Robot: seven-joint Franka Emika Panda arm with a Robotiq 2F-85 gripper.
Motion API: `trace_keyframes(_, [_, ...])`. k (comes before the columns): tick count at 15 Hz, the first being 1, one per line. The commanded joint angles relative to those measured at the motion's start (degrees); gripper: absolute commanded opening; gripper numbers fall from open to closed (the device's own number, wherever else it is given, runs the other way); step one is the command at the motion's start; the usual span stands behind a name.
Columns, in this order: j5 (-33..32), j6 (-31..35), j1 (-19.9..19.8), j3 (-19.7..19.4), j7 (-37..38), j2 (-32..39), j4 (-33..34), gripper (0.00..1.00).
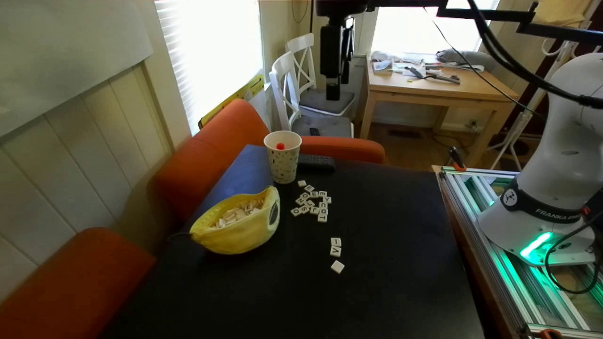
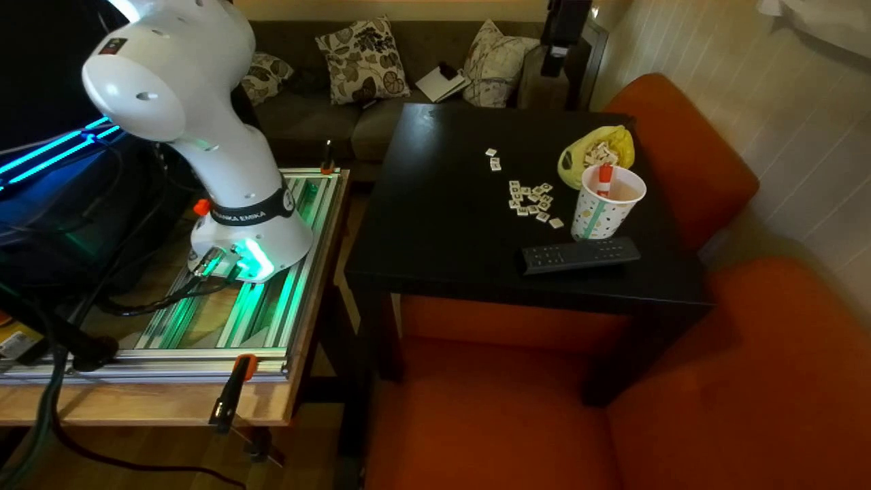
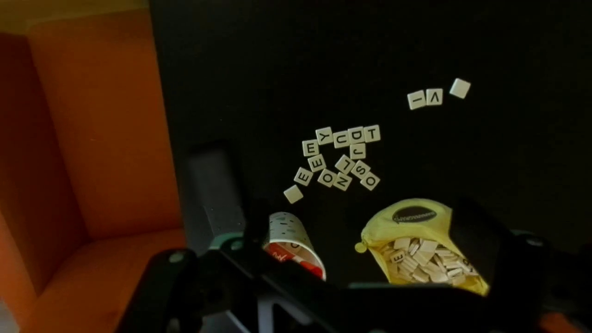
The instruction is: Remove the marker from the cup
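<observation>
The marker (image 2: 604, 180) is in the cup (image 2: 593, 218)

In an exterior view we find only its red tip (image 1: 280, 146); the wrist view gives more of its length. In both exterior views we see the gripper (image 1: 337, 87) well apart from the cup, but only the wrist view lets us tell its fingers (image 3: 215, 180) are spread.

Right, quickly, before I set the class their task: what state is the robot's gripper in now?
Gripper: open, holding nothing; the marker is in the cup.
</observation>
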Motion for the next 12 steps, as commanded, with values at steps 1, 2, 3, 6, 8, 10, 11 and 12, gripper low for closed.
trace_keyframes(1, [5.1,-3.7,-1.8,-2.8,2.8,8.6,8.3,1.00])
trace_keyframes(2, [6.2,-3.1,-2.4,-3.6,3.6,10.0,8.6,1.00])
trace_keyframes(3, [7.4,-2.4,-3.0,-4.3,4.1,11.4,8.5,1.00])
trace_keyframes(6, [11.1,1.0,-4.2,-5.8,8.0,15.0,8.0,1.00])
trace_keyframes(8, [9.3,1.3,-4.0,-5.8,6.6,13.5,6.4,1.00])
trace_keyframes(10, [10.6,2.9,-4.3,-6.1,8.0,15.5,6.5,1.00])
trace_keyframes(11, [10.7,3.0,-4.2,-6.1,8.3,15.9,6.5,1.00])
trace_keyframes(12, [10.8,3.0,-4.2,-6.1,8.6,16.0,6.6,1.00])
